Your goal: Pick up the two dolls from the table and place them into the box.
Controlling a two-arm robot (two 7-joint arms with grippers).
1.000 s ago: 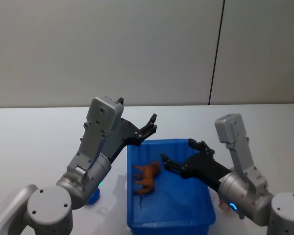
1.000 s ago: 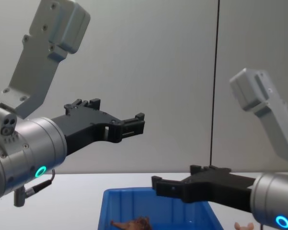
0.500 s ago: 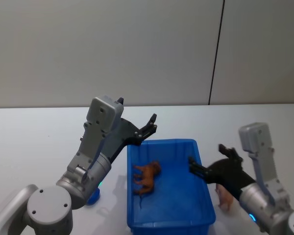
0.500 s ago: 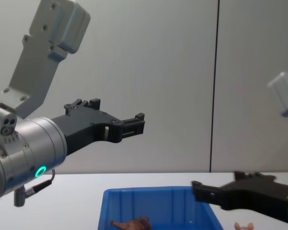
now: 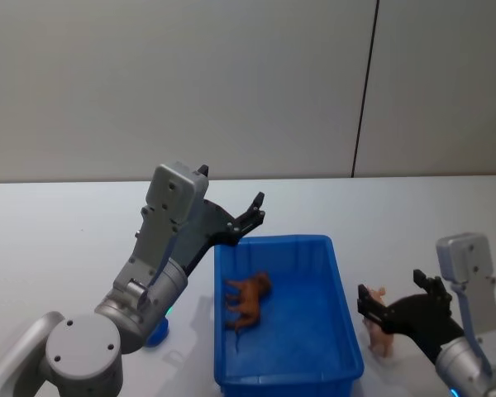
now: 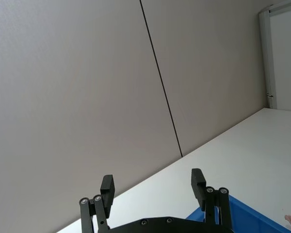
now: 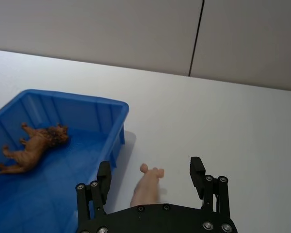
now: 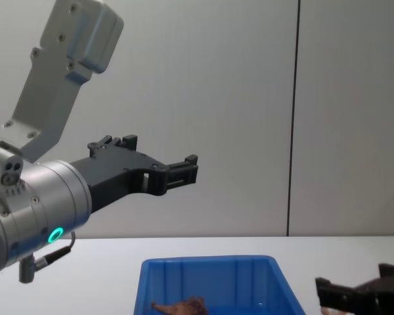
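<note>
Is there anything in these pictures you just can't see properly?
The pink doll: lower body hidden behind the right gripper, right wrist view.
The brown doll: cut off by the bottom edge, chest view.
A blue thing left of the box: mostly under the left arm, head view; unidentifiable.

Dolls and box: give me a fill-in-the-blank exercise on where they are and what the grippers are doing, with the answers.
1. The reddish-brown doll lies ____ the blue box.
2. The pale pink doll rests on the table, on the robot's ____ of the box.
3. The right gripper, near the pink doll, has its fingers ____.
4. The left gripper, raised and open, holds ____.

Missing words: inside; right; open; nothing.
</note>
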